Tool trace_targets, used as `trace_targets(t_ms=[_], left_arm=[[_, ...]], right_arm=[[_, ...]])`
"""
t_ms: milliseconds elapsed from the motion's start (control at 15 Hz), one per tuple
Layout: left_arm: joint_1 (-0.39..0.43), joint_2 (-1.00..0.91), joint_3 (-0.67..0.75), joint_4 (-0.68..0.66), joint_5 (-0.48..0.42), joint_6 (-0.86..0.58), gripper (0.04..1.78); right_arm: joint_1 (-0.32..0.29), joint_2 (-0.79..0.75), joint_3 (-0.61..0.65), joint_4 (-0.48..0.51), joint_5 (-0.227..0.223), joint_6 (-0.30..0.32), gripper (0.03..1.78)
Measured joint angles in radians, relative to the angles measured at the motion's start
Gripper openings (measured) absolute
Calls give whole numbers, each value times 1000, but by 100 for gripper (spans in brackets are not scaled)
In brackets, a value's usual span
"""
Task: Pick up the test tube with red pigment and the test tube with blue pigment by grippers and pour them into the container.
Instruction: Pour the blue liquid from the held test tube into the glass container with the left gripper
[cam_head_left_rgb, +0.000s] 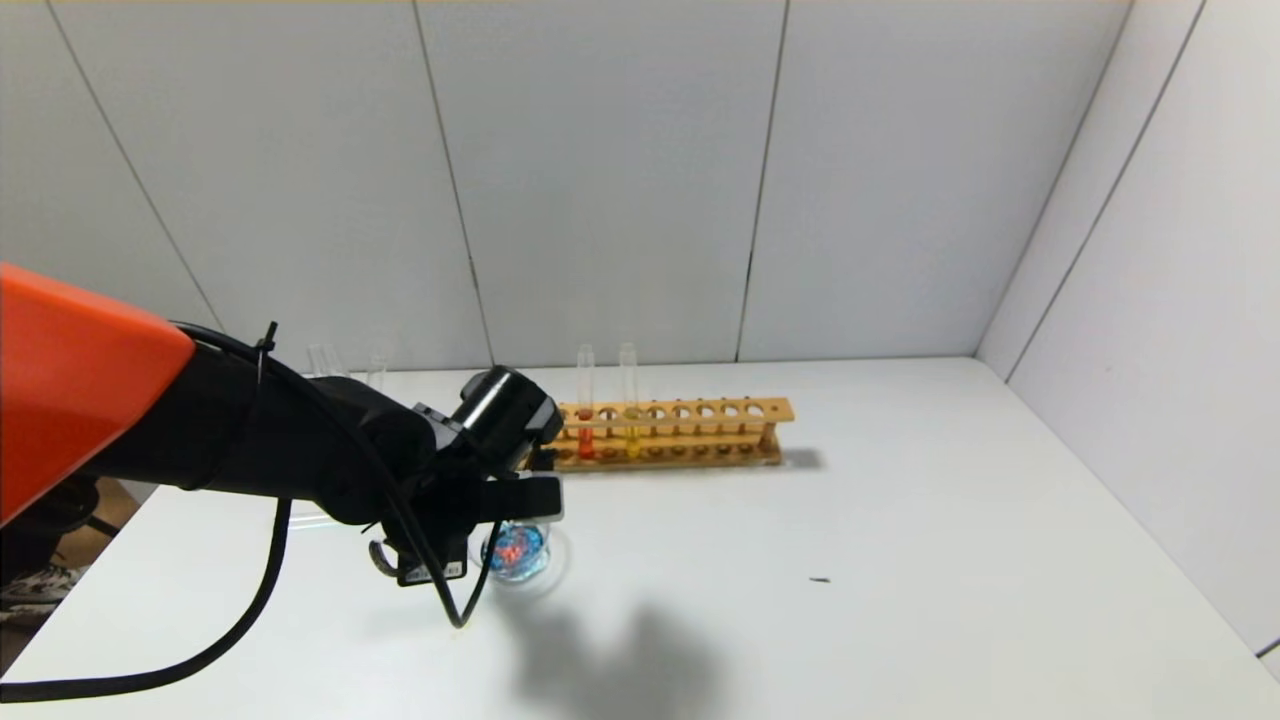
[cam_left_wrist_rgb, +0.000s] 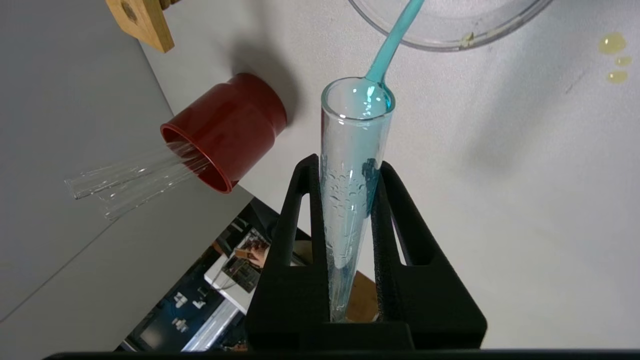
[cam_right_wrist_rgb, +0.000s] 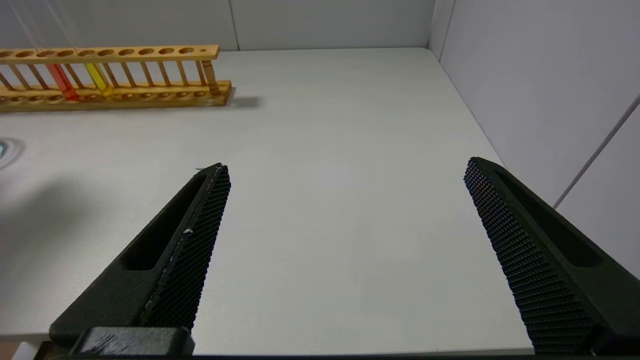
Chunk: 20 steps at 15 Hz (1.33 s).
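The left gripper hangs over the dish near the table's left front, gripping a tube tipped mouth-down toward the dish. Behind the dish stands the rack, two tubes at its left end. A cup holding empty tubes sits left of the rack.

A wooden rack stands near a dark red cup.
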Motion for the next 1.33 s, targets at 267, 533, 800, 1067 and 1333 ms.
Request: trace_targets(t_ms=[267,533,800,1067,1333], left_arm=[[-1,12,-55,64,24,2,30],[-9,17,-98,137,36,3,30],[-18,26,-121,174,66,14,30],[-32,41,-175,236,80,19,30],[-50,71,-268,333,96,18,30]], right_arm=[[0,0,0,0,0,0,171],[0,0,0,0,0,0,171],[0,0,0,0,0,0,171],[0,0,0,0,0,0,171],[0,0,0,0,0,0,171]])
